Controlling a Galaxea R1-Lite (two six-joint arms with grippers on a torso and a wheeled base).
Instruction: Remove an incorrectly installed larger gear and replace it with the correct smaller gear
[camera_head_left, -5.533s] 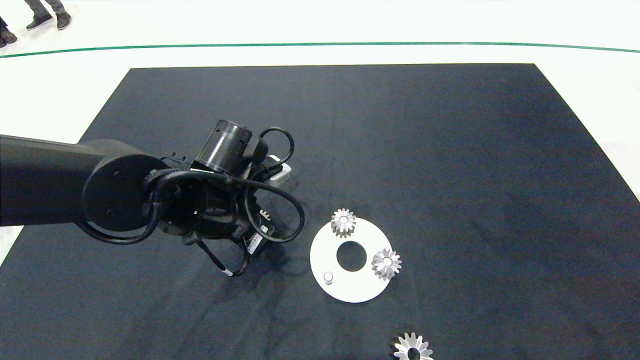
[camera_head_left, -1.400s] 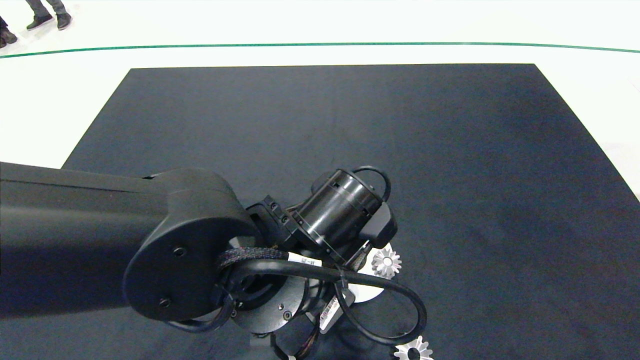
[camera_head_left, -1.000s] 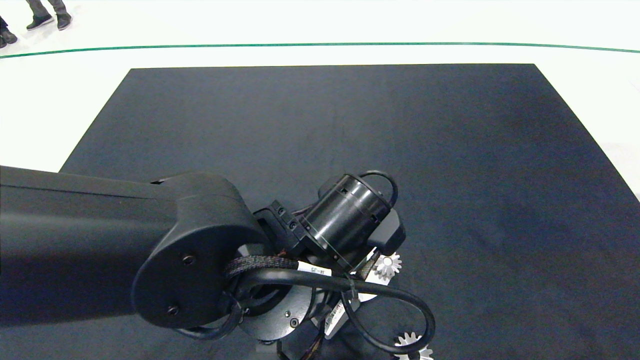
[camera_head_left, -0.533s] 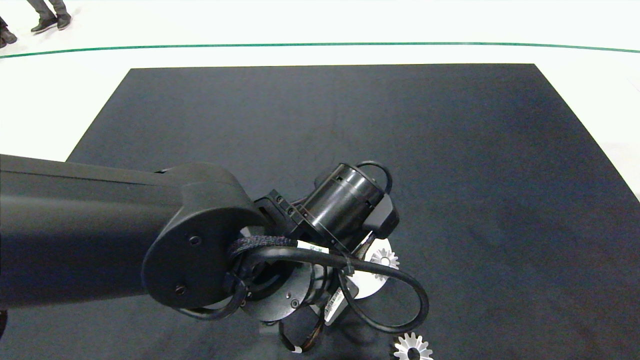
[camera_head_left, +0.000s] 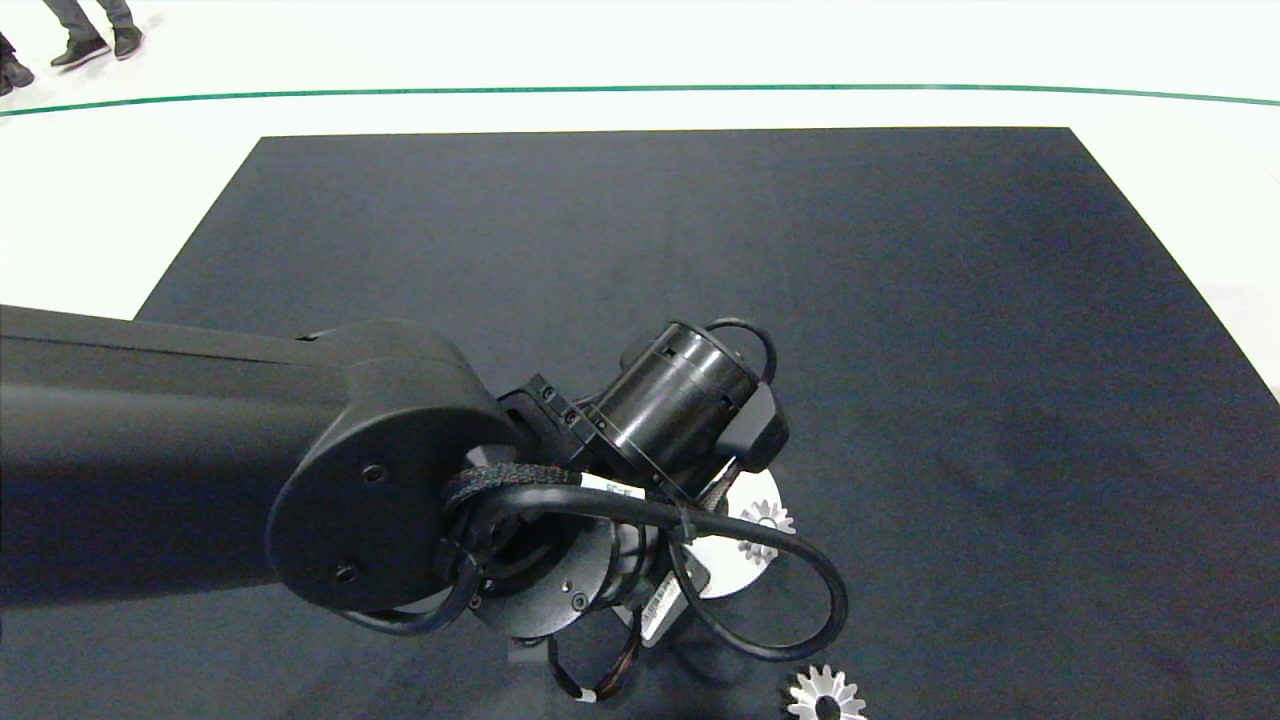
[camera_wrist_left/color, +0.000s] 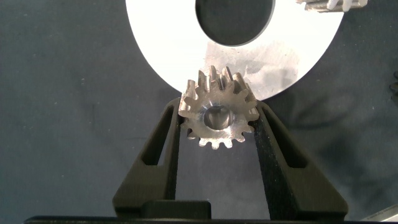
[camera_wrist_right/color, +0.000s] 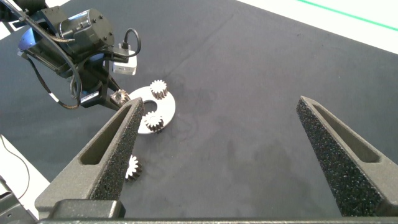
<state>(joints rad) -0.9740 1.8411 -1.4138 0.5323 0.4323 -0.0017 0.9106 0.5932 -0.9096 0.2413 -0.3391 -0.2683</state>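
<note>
One swap half done: smaller gear brought across to white disc.
Swung in from left side of black mat over last few seconds. Left gripper pinched narrow on smaller gear's teeth, hovering at disc's rim; peg hidden beneath, seating not confirmed. Logged larger gear lying off disc on mat's near edge, so removal judged complete. Found right gripper spread wide, empty, well apart.
</note>
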